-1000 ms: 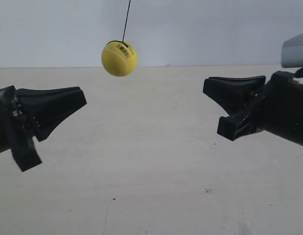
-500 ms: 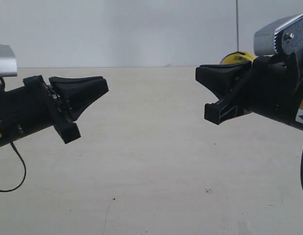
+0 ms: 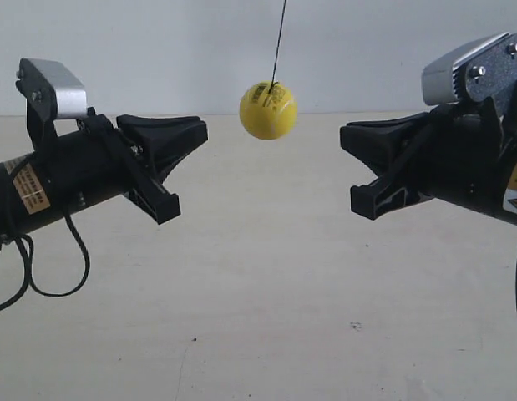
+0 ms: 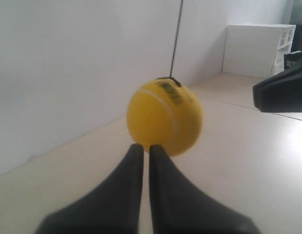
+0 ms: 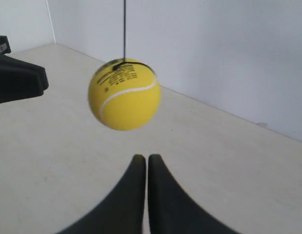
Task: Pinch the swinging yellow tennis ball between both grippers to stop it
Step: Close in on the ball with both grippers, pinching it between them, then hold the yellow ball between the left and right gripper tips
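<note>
Yellow tennis ball hangs by a thin black string above the pale desk, between the black pointed left gripper and right gripper, touching neither; both grippers are shut and well apart.

1. Yellow tennis ball: matt, faintly fuzzy skin, smooth white seam.
2. Left gripper, right gripper: matt black plastic.
3. Camera block: satin silver-grey metal.
4. Table: pale, matt, wood-grained surface.
</note>
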